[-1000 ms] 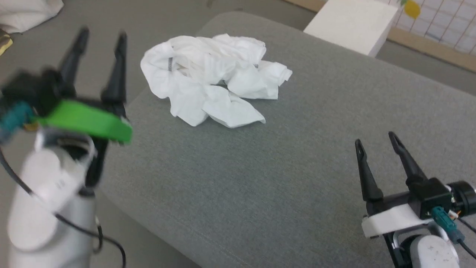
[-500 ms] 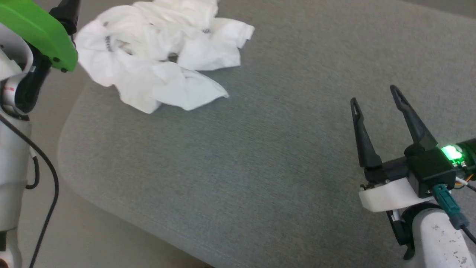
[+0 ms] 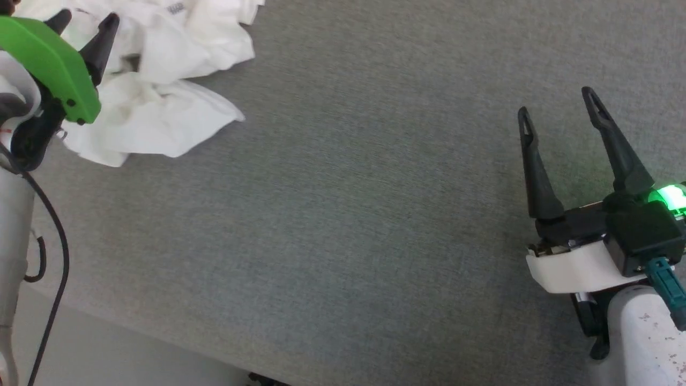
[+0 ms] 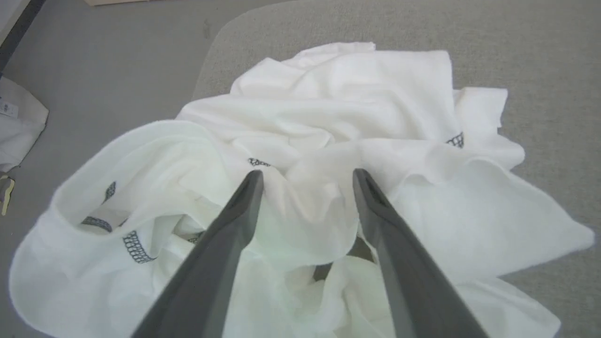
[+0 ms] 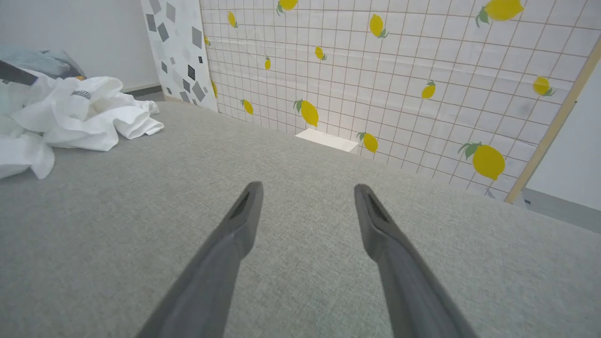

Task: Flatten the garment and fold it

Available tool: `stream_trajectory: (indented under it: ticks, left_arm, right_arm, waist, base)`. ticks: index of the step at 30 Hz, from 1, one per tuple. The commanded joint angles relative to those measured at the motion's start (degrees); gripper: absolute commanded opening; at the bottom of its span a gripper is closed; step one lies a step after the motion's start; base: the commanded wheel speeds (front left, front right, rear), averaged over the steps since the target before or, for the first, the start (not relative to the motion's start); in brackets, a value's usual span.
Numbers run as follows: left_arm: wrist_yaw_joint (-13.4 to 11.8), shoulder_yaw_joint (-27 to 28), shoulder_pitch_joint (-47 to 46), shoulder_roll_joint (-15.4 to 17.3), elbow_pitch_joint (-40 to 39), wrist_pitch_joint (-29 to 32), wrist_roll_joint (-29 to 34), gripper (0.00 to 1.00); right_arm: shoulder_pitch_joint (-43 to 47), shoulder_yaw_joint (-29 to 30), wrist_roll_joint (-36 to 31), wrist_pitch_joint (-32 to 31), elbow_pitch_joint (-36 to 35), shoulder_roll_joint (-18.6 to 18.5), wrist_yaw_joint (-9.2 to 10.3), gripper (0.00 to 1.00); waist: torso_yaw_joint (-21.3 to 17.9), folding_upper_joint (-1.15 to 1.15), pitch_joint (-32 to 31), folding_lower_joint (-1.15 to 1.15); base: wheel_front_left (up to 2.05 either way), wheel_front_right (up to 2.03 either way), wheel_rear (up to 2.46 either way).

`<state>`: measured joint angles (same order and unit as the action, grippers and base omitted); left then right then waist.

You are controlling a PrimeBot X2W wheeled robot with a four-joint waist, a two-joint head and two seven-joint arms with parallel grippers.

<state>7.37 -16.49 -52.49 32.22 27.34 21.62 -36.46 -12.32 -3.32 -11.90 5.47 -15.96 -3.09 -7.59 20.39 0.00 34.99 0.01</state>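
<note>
Garment point(image 4: 357, 94) rumpled thin white cloth, left end effector point(image 4: 307, 172) wide, right end effector point(image 5: 307, 187) wide

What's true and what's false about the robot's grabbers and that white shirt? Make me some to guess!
1. The garment lies crumpled on the grey surface. True.
2. The left gripper is shut on the garment. False: its fingers stand apart over the cloth, pinching nothing.
3. The right gripper is open over bare grey surface. True.
4. The garment is folded neatly. False: it is a rumpled heap.
</note>
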Motion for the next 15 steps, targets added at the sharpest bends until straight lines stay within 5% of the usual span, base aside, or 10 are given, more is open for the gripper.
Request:
stream_trajectory:
  ticks: [1, 12, 13, 14, 15]
  left_arm:
    - [-0.04, -0.37, -1.25, 0.60, 1.01, 0.88, -0.14, 1.00]
    - [-2.26, -2.58, 0.08, 1.94, 9.23, 2.00, 2.39, 0.98]
    - [-2.22, -2.62, 0.14, 1.97, 9.75, 1.19, 2.56, 0.39]
    - [-2.12, -2.64, 0.14, 1.88, 10.35, 0.09, 2.65, 0.00]
    - [-1.94, -2.70, 0.11, 1.85, 10.74, -0.79, 2.67, 0.00]
  right_arm:
    - [-1.13, 0.17, -0.52, -0.24, -0.54, -0.21, 0.10, 1.00]
    - [-1.78, 0.29, -0.27, -0.24, -0.77, -0.35, 0.10, 1.00]
    - [-1.80, 0.30, -0.23, -0.22, -0.67, -0.34, 0.10, 1.00]
    - [-1.82, 0.33, -0.19, -0.15, -0.55, -0.33, 0.10, 1.00]
    - [-1.83, 0.33, -0.14, -0.05, -0.39, -0.32, 0.10, 1.00]
  waist:
    - [-3.46, 0.00, 4.09, -0.01]
    - [-5.30, 0.00, 4.73, -0.01]
    - [-5.38, 0.00, 4.51, -0.01]
    - [-5.43, 0.00, 4.15, -0.01]
    - [-5.46, 0.00, 3.75, -0.01]
  base:
    - [0.00, 0.00, 0.00]
    - [0.00, 0.00, 0.00]
    - [0.00, 0.00, 0.00]
    - [0.00, 0.00, 0.00]
    - [0.00, 0.00, 0.00]
